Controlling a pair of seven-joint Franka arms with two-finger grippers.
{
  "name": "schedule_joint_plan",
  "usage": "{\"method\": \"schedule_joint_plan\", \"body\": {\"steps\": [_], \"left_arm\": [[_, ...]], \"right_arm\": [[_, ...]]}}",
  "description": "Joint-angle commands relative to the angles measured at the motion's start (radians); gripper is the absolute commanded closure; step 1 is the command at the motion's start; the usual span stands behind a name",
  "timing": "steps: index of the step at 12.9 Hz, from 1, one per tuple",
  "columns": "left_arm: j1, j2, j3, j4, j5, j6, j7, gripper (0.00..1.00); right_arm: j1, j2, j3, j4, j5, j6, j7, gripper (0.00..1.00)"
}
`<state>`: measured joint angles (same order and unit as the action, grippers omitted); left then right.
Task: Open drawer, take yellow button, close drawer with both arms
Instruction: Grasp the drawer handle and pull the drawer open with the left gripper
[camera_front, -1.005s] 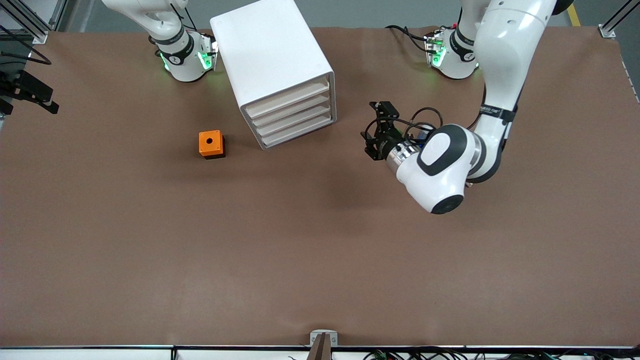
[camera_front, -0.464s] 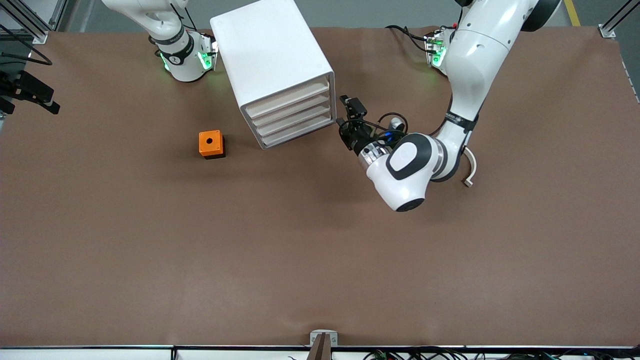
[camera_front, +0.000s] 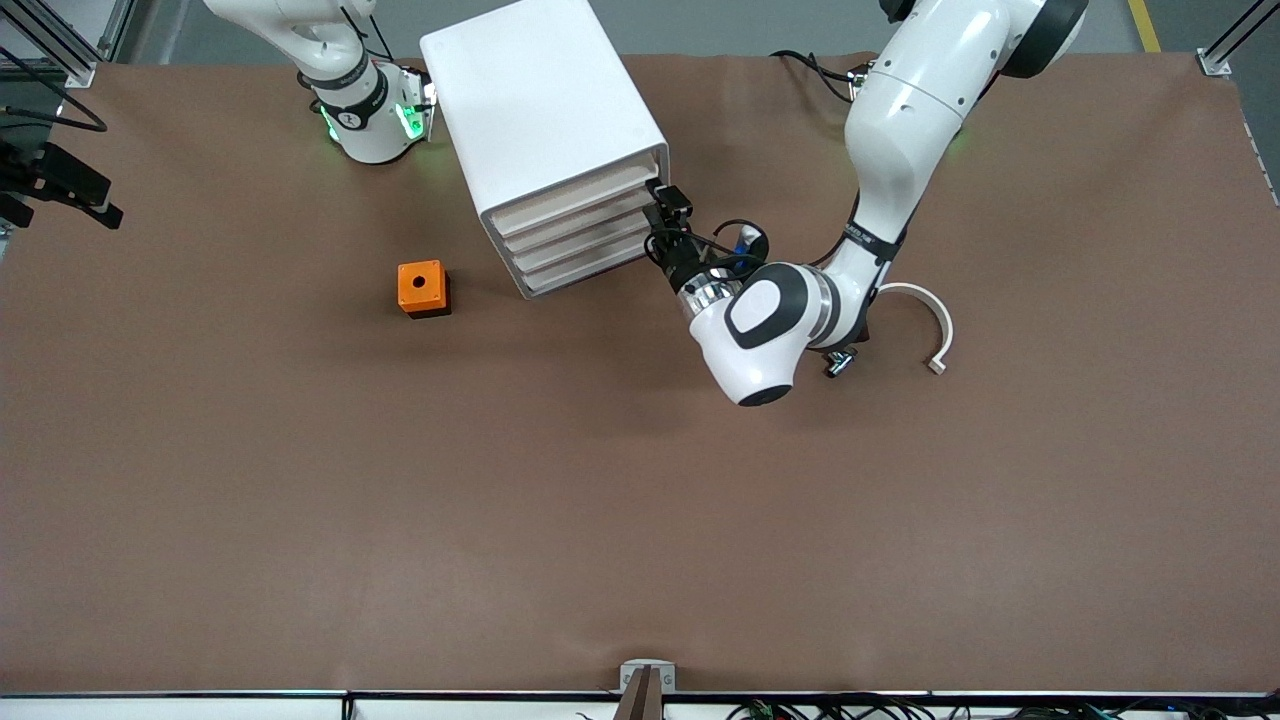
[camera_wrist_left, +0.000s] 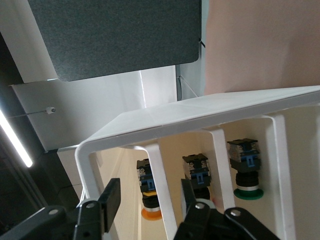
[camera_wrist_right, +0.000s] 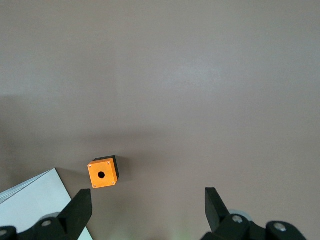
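My right arm (camera_front: 350, 95) waits at its end of the bench (camera_front: 640, 520). Its right end effector (camera_wrist_right: 146, 207) hangs released, fingers spread, high over the orange cube (camera_front: 423, 288), which has not moved. Next along stands the white cabinet (camera_front: 540, 110). All four drawer fronts are flush, as they were a second ago, so the drawer (camera_front: 575, 195) is not yet open. What has changed is my left arm. A second ago its tip was over bare bench well apart from the cabinet, half a second ago it was just beside the cabinet's corner, and now the left end effector (camera_front: 662, 240) is right at the drawer fronts, at the corner toward the left arm's end. In the left wrist view the left end effector (camera_wrist_left: 149, 197) is about half open and closing, and its two fingers (camera_wrist_left: 110, 197) straddle a white rib of the cabinet front. Past that rib I can see the button (camera_wrist_left: 147, 187) with its orange cap, inside the compartment next to the cabinet's outer wall, with two other push buttons in the compartments beside it. I judge the approach finished and the grip and pull next. The sweep has also uncovered a white curved strip (camera_front: 925, 315) lying on the bench.
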<state>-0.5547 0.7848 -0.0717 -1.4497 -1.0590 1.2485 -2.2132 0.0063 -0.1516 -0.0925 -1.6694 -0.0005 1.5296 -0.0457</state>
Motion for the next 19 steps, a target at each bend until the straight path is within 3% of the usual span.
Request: {"method": "schedule_joint_plan", "body": {"steps": [1, 8, 14, 19], "left_arm": [[-0.025, 0.01, 0.009, 0.025, -0.033, 0.008, -0.036, 0.44], [-0.088, 0.019, 0.013, 0.011, -0.024, 0.012, -0.08, 0.58], [-0.109, 0.027, 0.013, 0.0, -0.024, 0.037, -0.148, 0.9], [-0.058, 0.024, 0.015, 0.005, -0.033, 0.035, -0.146, 0.94]], "right_arm": [[-0.015, -0.032, 0.011, -0.029, 0.013, 0.001, 0.015, 0.0], [-0.017, -0.031, 0.011, -0.029, 0.013, 0.004, 0.015, 0.0], [-0.015, -0.031, 0.011, -0.029, 0.013, 0.004, 0.013, 0.0], [-0.015, -0.023, 0.013, 0.002, 0.01, -0.014, 0.015, 0.0]]}}
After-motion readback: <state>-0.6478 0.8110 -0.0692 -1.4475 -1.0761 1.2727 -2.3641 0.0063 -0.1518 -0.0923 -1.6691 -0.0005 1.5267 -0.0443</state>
